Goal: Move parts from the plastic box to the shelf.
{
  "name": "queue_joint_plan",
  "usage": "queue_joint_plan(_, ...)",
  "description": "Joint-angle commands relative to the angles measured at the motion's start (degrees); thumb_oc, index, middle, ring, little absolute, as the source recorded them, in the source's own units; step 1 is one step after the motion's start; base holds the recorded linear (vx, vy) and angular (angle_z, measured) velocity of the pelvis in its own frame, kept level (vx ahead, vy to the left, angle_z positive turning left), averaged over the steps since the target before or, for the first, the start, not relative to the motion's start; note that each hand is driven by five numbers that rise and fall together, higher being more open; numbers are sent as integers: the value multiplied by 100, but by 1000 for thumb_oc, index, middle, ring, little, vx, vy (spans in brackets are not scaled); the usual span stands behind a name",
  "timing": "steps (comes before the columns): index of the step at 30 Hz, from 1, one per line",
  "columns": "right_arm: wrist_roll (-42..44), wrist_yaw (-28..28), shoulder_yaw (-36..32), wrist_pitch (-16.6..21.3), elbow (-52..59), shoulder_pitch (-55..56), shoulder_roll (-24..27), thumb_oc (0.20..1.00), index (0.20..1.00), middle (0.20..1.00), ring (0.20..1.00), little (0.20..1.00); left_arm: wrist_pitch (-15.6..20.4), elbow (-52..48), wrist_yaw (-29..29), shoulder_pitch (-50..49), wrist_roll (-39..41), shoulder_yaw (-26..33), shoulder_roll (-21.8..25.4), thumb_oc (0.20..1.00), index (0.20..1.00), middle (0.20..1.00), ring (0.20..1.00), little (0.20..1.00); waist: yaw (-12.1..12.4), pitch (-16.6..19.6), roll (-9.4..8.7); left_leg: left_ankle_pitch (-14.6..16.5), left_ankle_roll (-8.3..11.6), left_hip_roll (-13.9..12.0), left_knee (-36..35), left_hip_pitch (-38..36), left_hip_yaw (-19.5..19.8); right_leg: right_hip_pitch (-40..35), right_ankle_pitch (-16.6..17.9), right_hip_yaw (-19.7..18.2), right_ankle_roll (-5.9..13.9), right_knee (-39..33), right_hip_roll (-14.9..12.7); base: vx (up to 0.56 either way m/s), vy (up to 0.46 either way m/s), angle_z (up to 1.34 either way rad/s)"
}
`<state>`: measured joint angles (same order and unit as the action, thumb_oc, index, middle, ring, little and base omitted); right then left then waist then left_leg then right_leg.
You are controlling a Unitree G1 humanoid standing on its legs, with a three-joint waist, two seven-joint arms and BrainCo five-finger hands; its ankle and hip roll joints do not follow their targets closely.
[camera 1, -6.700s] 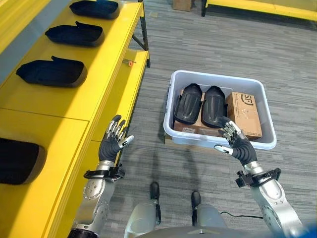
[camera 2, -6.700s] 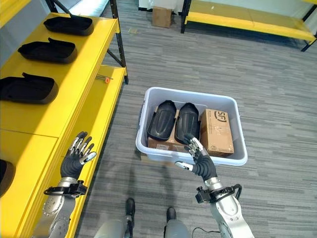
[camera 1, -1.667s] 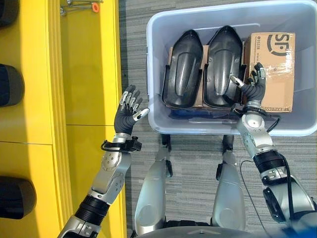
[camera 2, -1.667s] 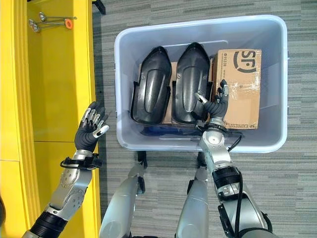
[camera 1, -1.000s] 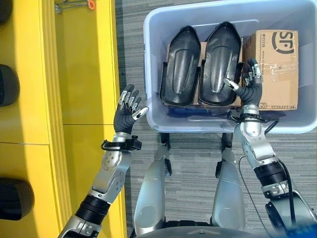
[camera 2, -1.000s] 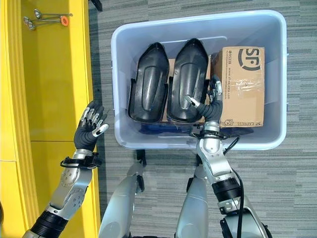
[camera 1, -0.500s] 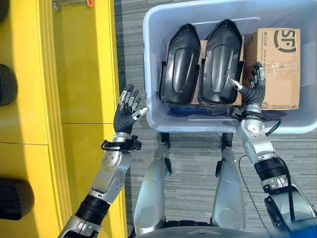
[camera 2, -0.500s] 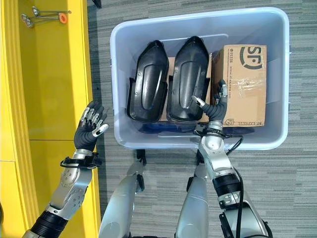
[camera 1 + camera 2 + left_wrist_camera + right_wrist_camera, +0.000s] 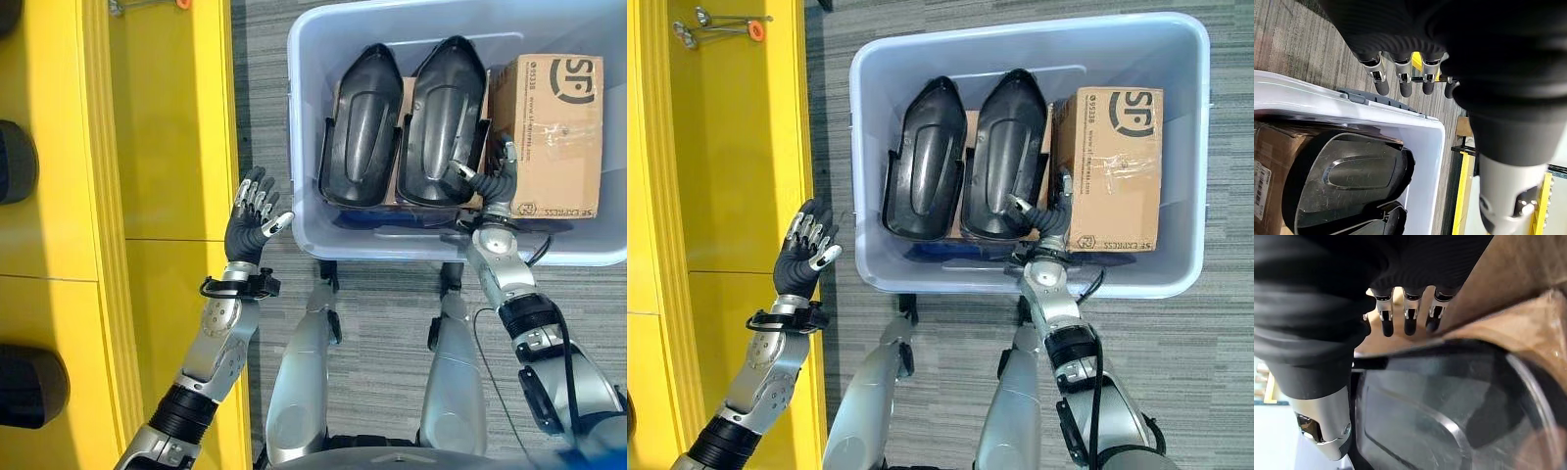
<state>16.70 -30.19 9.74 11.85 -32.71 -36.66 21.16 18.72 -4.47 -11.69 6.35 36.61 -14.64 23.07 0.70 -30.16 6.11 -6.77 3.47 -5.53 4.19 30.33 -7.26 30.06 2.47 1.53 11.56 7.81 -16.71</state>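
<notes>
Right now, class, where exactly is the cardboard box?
In the eye views, the cardboard box sits inside the plastic box, on its right side, beside the right-hand black part, with the right hand between them.

Pretty bright, even overhead lighting. Soft glare on the glossy black moulded plastic parts (image 9: 1004,157), and both wrist views go blurry up close.

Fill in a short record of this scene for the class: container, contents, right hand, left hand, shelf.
container: plastic box on the floor
contents: two black parts side by side, cardboard box beside them
right hand: open, inside the box, between the nearer black part and the cardboard box
left hand: open, raised beside the yellow shelf
shelf: yellow, beside the box
</notes>
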Motion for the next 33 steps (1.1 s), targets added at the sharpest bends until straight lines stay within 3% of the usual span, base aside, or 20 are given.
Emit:
queue_joint_plan(1, 75, -7, -16, 115, -38, -231, 107, 1000, 1000, 1000, 1000, 1000, 393, -692, -44, -123, -29, 83, 282, 1000, 1000, 1000, 1000, 1000, 74, 36, -32, 574, 275, -378, 567, 71, 148, 97, 109, -31, -122, 258, -197, -2, 2, 4)
queue_joint_plan(7, 363, -37, 76, 46, -1191, -1046, 438, 1000, 1000, 1000, 1000, 1000, 440, -673, -88, -42, -2, 18, 314, 1000, 1000, 1000, 1000, 1000, 149, 36, 15, 562, 281, -380, 532, 163, 125, 266, 87, -42, -139, 326, -164, 0, 0, 0)
queue_joint_plan(19, 660, -110, 137, 6, -2334, -1855, 912, 1000, 1000, 1000, 1000, 1000, 506, -604, -121, 17, 54, -38, 425, 1000, 1000, 1000, 1000, 1000, 189, 36, 85, 596, 279, -390, 679, 519, 139, 692, 7, -107, -155, 581, -102, 0, -1, 0)
queue_joint_plan(30, 1088, 474, 438, -298, -3955, -2371, 854, 1000, 1000, 1000, 1000, 1000, 501, -629, -89, 128, 93, -147, 456, 1000, 1000, 1000, 1000, 1000, 320, 36, 201, 725, 237, -391, 1019, 917, 229, 1068, -146, -125, -196, 944, -54, 0, -5, 2)
queue_joint_plan(31, 1247, 568, 381, -343, -4133, -2378, 848, 551, 551, 551, 551, 551, 489, -608, -79, 170, 89, -160, 460, 1000, 1000, 1000, 1000, 1000, 337, 36, 222, 739, 229, -389, 1045, 931, 245, 1068, -158, -134, -198, 960, -60, 2, -6, 8)
queue_joint_plan(32, 1460, 715, 315, -367, -4246, -2379, 831, 200, 200, 200, 200, 200, 479, -586, -38, 210, 93, -197, 440, 1000, 1000, 1000, 1000, 1000, 356, 36, 245, 755, 222, -384, 1085, 947, 253, 1068, -178, -134, -200, 984, -62, 4, -4, 7)
queue_joint_plan(33, 1617, 753, 249, -367, -4301, -2361, 840, 200, 200, 200, 200, 200, 477, -567, -32, 229, 101, -214, 425, 1000, 1000, 1000, 1000, 1000, 367, 36, 253, 764, 221, -380, 1100, 938, 253, 1058, -188, -136, -198, 994, -62, 8, -5, 5)
